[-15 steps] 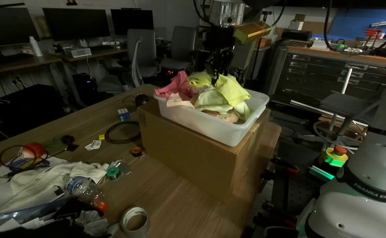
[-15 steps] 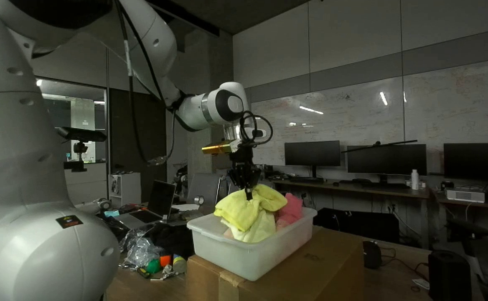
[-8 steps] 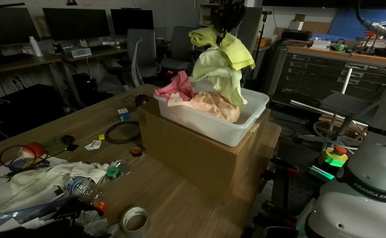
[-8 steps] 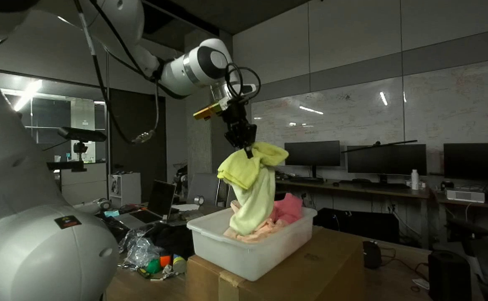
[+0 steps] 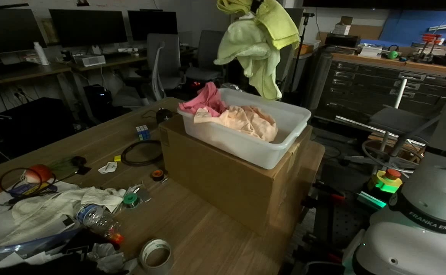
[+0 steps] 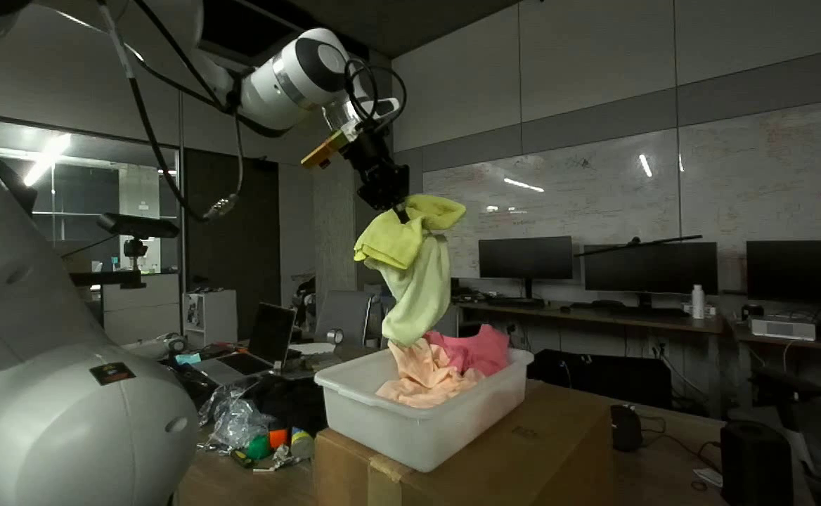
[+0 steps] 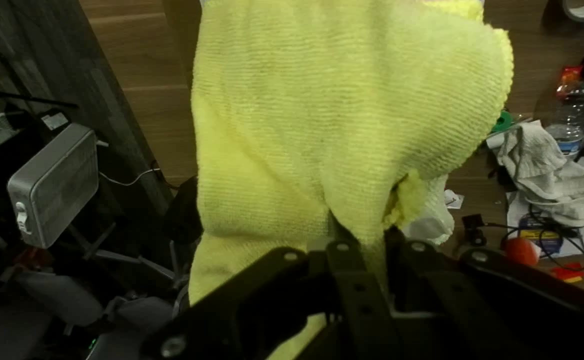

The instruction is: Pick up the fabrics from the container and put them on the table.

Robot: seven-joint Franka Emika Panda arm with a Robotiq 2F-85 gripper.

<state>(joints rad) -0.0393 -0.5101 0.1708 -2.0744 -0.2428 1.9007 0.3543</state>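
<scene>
Brn wood-grain tabletop; blk two-finger metal gripper pinching draped yel-grn cloth bundle above wht rect. plastic tub, prob. held high so bundle clears tub.

In exterior view, direction is downward across desk, toward monitors at far back; robot stands close at right edge. In exterior view, direction is almost level, facing whiteboard; robot is large and close at left edge. Both exterior views share container and cardboard box. Wrist view looks down from very near, along fingers, onto yellow cloth; shares plastic bottle with exterior view.
</scene>
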